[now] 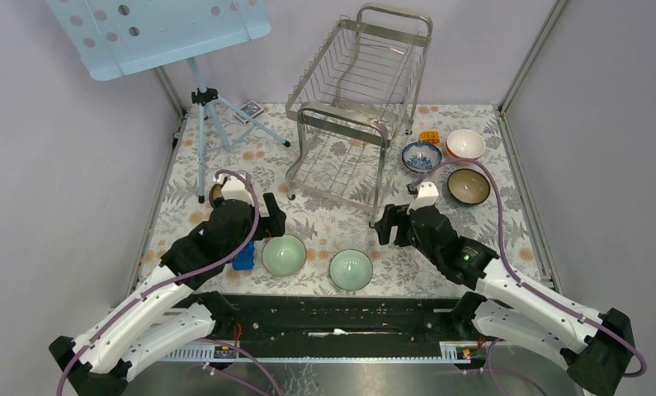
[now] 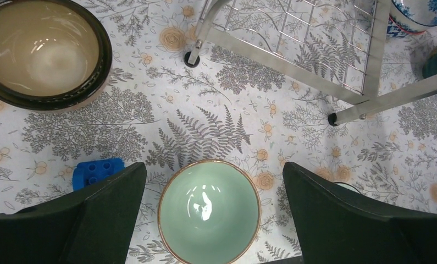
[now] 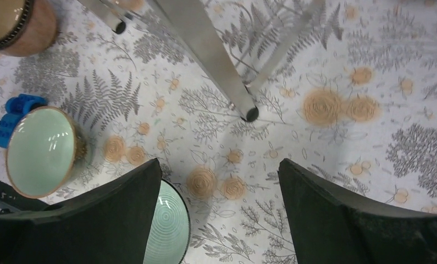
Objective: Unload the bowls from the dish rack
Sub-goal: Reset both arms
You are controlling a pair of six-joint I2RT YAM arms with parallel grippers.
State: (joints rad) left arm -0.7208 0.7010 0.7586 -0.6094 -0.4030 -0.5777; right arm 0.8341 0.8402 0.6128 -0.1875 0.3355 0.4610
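Note:
The steel wire dish rack (image 1: 357, 107) stands at the back middle, and I see no bowls in it. A pale green bowl (image 1: 284, 255) sits on the cloth directly under my left gripper (image 1: 271, 221). That gripper (image 2: 213, 176) is open and well above the bowl (image 2: 209, 212). A second green bowl (image 1: 351, 270) with a ringed inside lies to its right. My right gripper (image 1: 388, 224) is open and empty over bare cloth (image 3: 220, 170), with that ringed bowl (image 3: 169, 228) partly behind its left finger.
A blue-and-white bowl (image 1: 421, 156), an orange-white bowl (image 1: 465, 144) and a dark bowl (image 1: 469, 186) sit right of the rack. A brown bowl (image 2: 43, 52) and a blue toy brick (image 2: 98, 171) lie by my left arm. A pale blue perforated stand (image 1: 159, 29) stands back left.

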